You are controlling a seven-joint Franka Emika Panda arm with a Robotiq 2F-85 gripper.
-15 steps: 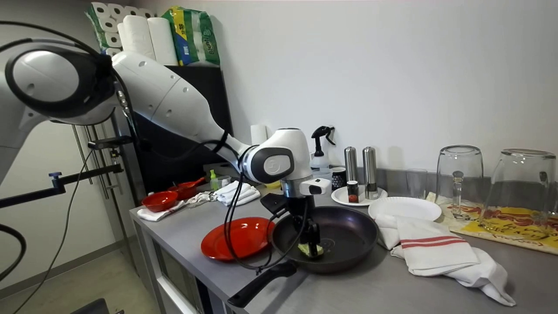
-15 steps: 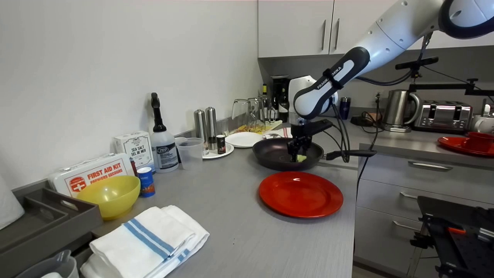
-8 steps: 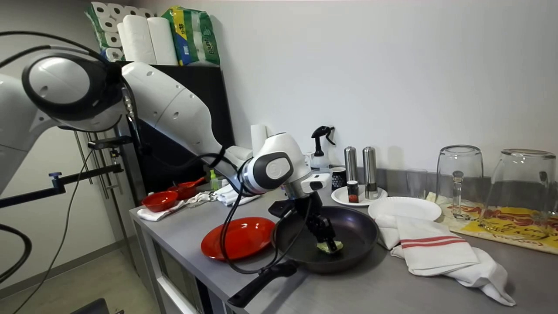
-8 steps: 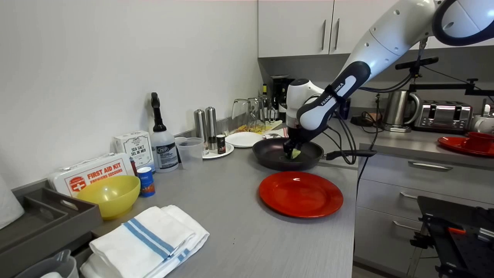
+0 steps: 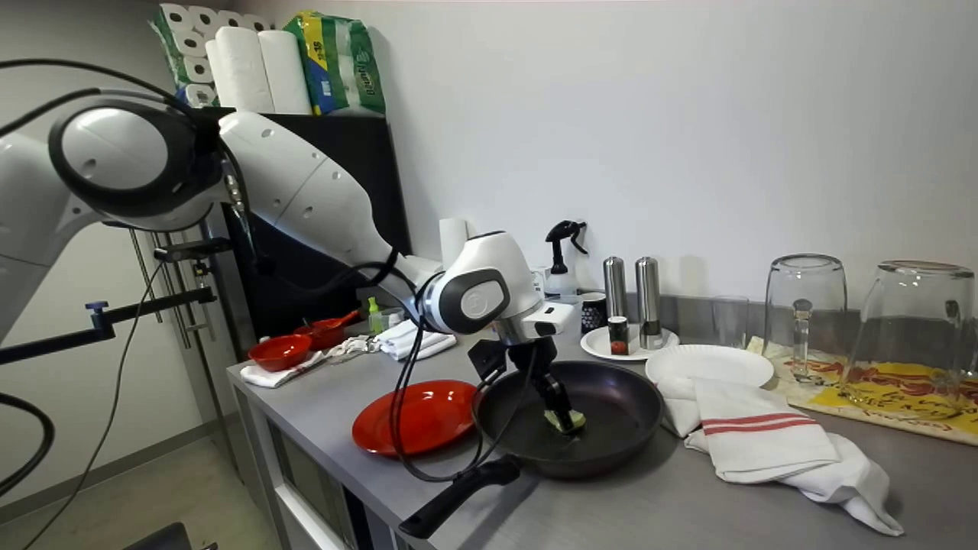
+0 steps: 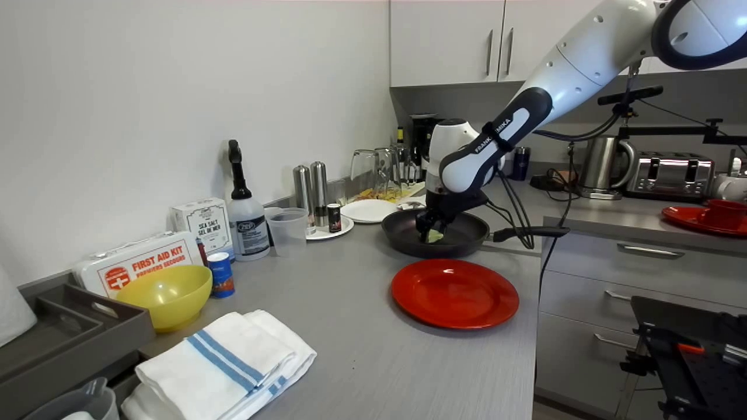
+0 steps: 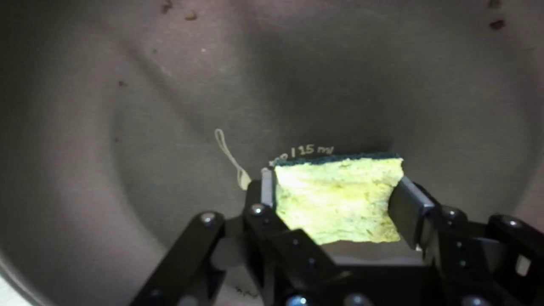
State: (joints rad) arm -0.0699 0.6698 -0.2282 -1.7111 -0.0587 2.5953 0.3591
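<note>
I have the sponge clamped in my gripper, jaws its width apart, pan beneath; the gripper leans more than before.

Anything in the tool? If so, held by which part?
Yes, a yellow sponge, pinched by two opposite sides in the tool.
</note>
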